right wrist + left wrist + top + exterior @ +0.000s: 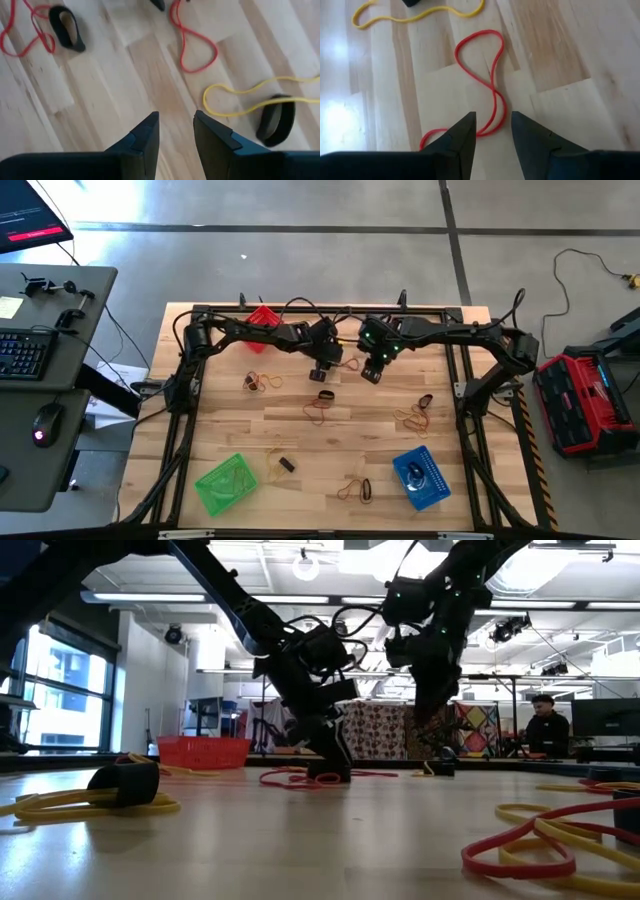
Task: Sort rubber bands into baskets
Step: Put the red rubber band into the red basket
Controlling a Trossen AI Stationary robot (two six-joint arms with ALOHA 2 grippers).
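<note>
wooden desk (330,445) under your arms; your left hand (492,131) sat open over a red band (490,85), right hand (176,131) open above bare wood.

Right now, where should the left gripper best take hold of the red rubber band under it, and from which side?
Probably from straight above, at the twisted band's near loop, whose strands already lie between the open fingers of the left gripper. It lies flat on the table.

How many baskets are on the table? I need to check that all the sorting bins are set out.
3: the red basket at the far edge behind the left arm, the green basket near-left, the blue basket near-right.
</note>
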